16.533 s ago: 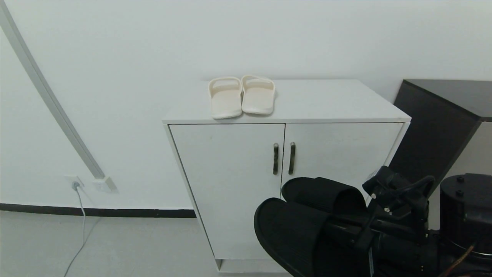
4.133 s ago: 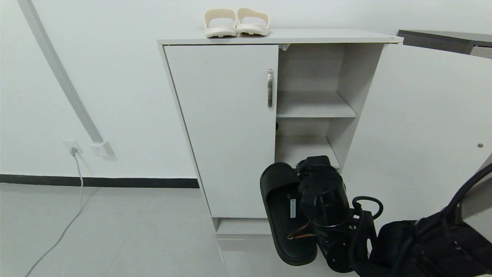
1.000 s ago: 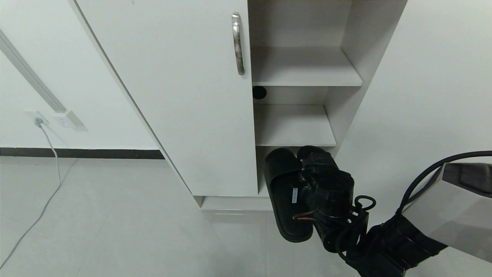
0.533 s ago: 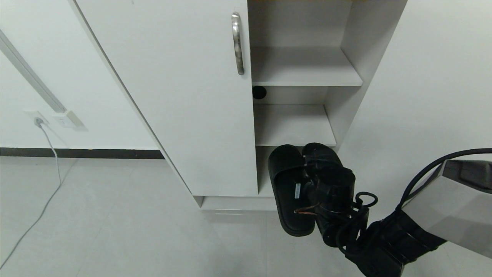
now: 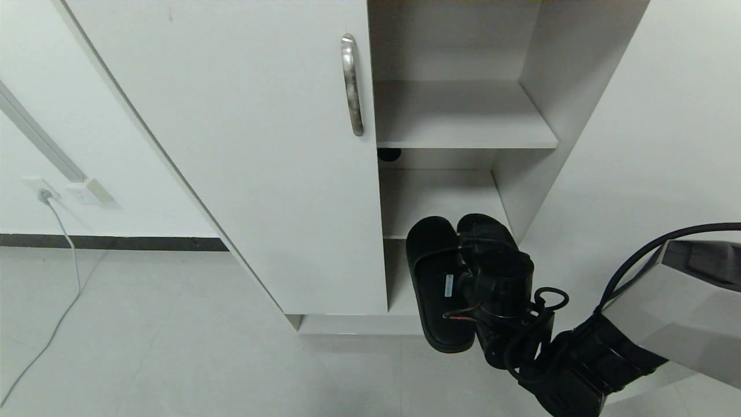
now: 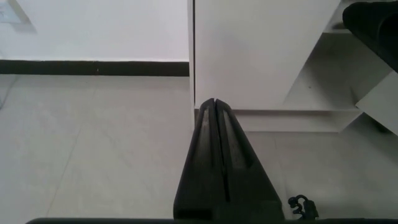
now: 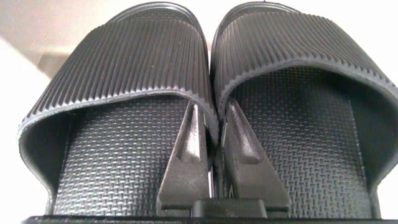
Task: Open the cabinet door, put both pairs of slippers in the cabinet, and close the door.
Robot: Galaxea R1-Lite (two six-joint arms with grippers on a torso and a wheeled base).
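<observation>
While right tool clamps inner edges of black slippers | left tool closed, empty

The slippers, pinched together by the right end effector, hang before the cabinet's open right half, just before the lower shelf's front edge, right of the closed door.

White cabinet standing on pale floor, grey cable lying there

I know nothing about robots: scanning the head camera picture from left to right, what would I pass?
From the left: wall socket → closed cabinet door → door handle → black slippers → open cabinet door.
</observation>
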